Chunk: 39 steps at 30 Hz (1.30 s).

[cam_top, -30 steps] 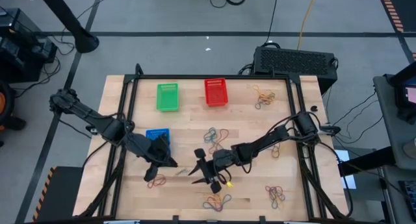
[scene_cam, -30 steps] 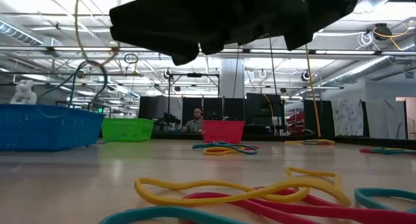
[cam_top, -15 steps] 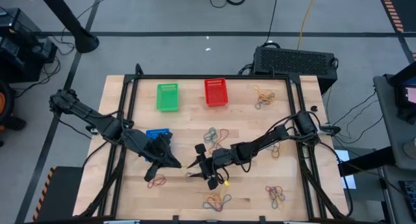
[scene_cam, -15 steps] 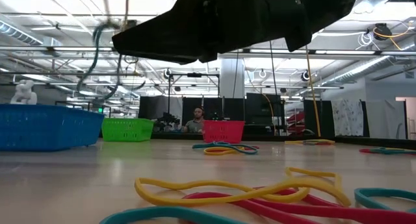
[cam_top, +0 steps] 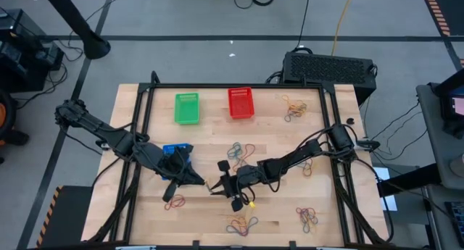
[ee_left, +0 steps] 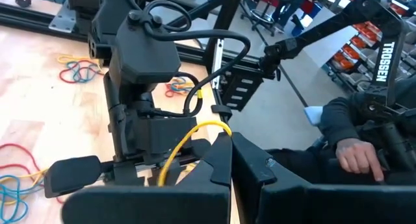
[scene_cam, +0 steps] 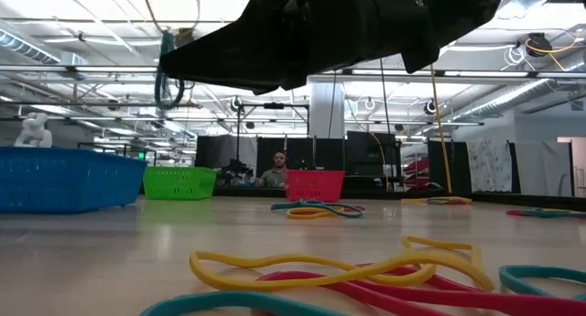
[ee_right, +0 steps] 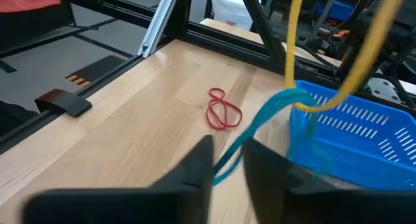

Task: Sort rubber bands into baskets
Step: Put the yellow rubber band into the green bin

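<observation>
High view: my right pincer (cam_top: 212, 188) and left pincer (cam_top: 197, 180) meet beside the blue basket (cam_top: 176, 151).
Left wrist: clenched on a yellow band (ee_left: 184, 142).
Right wrist: my fingers (ee_right: 195, 165) grasp a teal band (ee_right: 263, 120).

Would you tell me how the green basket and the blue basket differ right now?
The green basket stands in the open near one edge of the table; the blue basket sits farther in, partly covered by the left arm. One is green, the other blue. Both are upright rectangular mesh baskets.
</observation>
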### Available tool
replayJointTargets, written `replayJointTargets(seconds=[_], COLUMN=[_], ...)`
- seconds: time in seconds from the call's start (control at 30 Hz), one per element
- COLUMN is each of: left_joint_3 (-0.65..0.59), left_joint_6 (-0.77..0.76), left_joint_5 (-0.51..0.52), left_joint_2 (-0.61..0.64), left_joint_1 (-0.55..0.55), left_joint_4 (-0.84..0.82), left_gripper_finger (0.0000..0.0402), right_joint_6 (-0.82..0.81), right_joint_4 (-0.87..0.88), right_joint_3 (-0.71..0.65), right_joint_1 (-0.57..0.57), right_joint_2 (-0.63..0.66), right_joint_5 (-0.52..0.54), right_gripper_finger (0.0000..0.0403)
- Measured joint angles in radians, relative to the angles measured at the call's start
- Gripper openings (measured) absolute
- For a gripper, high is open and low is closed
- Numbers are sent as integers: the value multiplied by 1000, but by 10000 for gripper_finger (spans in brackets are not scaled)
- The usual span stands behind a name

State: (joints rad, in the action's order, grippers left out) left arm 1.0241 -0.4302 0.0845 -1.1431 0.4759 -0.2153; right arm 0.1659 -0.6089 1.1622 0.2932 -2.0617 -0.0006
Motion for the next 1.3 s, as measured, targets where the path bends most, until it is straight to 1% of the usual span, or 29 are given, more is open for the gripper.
replayJointTargets(seconds=[0.03, 0.07, 0.2, 0.3, 0.37, 0.43, 0.5, 0.6, 0.77, 0.83, 0.97, 1.07, 1.13, 1.23, 1.3], left_joint_3=[0, 0, 0, 0, 0, 0, 0, 0, 0, 0, 0, -1, -1, -1, -1], left_joint_6=[0, 0, -1, -1, -2, -5, -9, -9, -17, -36, -76, -88, -86, -75, -51], left_joint_5=[0, 0, 3, 3, 8, 41, 89, 129, 126, 109, 96, 63, 61, 63, 78], left_joint_2=[0, 0, 0, 0, 0, 0, -3, -20, -63, -85, -133, -163, -175, -177, -173], left_joint_1=[0, 0, 0, 0, 0, 0, 0, 0, 0, 0, 0, 0, 0, -1, -5], left_joint_4=[0, 0, -9, -50, -103, -161, -216, -269, -275, -285, -345, -380, -376, -369, -369], left_gripper_finger=[2, 2, 2, 2, 2, 2, 2, 2, 2, 2, 2, 2, 2, 2, 2], right_joint_6=[2, 7, -3, -5, -11, -18, -23, -41, -42, -36, -18, -15, -15, -17, -14], right_joint_4=[0, 0, 14, 92, 152, 206, 249, 273, 285, 292, 287, 291, 292, 283, 257], right_joint_3=[0, 0, 0, -1, 0, 0, 0, 0, 0, 0, 0, 0, 0, 0, 0], right_joint_1=[0, 0, -1, -1, 2, 7, 11, 17, 24, 28, 30, 30, 32, 33, 38], right_joint_2=[0, 0, 5, 53, 106, 160, 211, 278, 373, 410, 472, 493, 495, 462, 416], right_joint_5=[0, 0, 0, 0, -2, -19, -67, -111, -111, -110, -110, -110, -114, -171, -191], right_gripper_finger=[24, 13, 4, 2, 1, 1, 1, 1, 0, 0, 0, 0, 0, 0, 0])
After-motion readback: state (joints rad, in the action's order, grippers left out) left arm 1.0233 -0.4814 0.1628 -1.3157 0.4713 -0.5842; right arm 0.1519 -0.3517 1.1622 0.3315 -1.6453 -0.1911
